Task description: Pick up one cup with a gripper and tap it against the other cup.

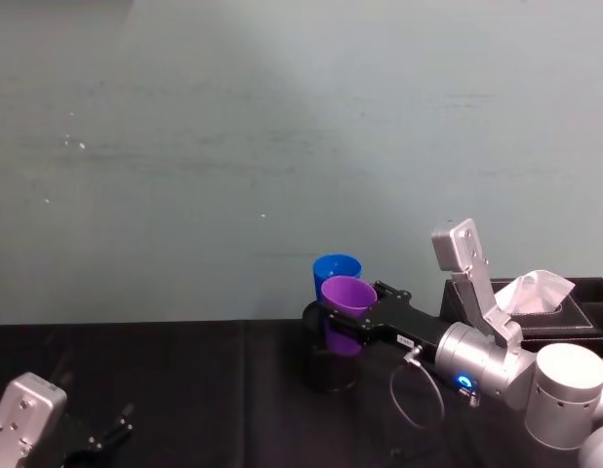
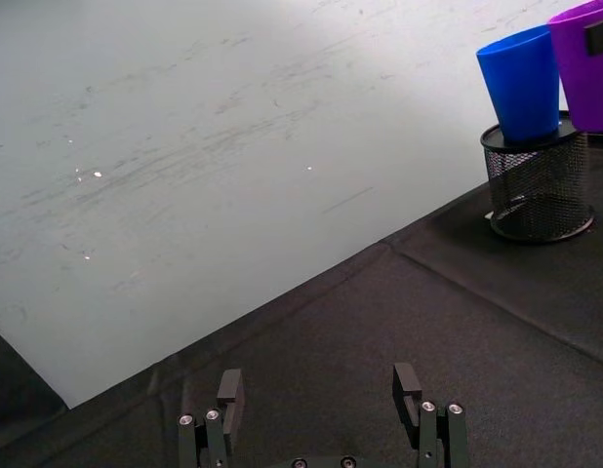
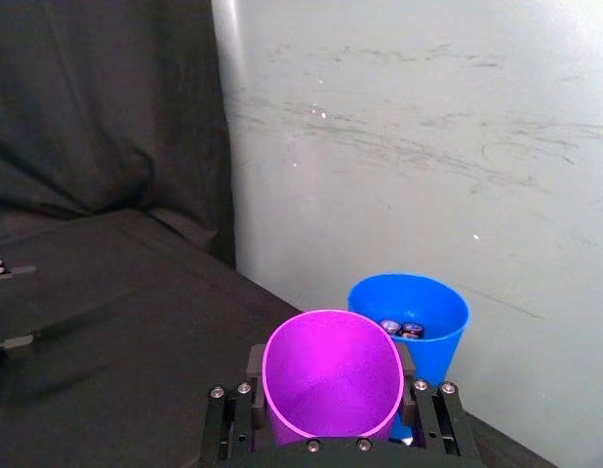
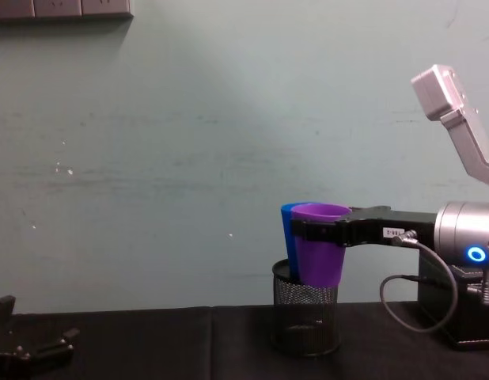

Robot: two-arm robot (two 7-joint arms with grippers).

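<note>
Closest to the right wrist camera, the purple cup [image 3: 331, 375] stands upright with the right gripper [image 4: 320, 232] clamped on it, one black finger on each side just below the rim; it hangs above the black cloth [image 2: 380, 331] at the rim of the black mesh pen holder [image 2: 538, 185]; whether its base clears that rim I cannot tell. Just behind it, the blue cup [image 3: 419, 312] sits upright in the mesh holder; the two cups are side by side at about the same height, though contact between them cannot be made out. I judge the pick-up done and the tap itself in hand; the next move calls for a short, gentle nudge of the purple cup towards the blue wall, light enough not to tip the blue cup or drag the holder. Inside, the purple cup looks empty as far as it shows; the blue one holds two small dark items, too small to name. Low at the left, the left gripper [image 2: 321, 390] idles over the cloth, fingers spread and holding nothing.
</note>
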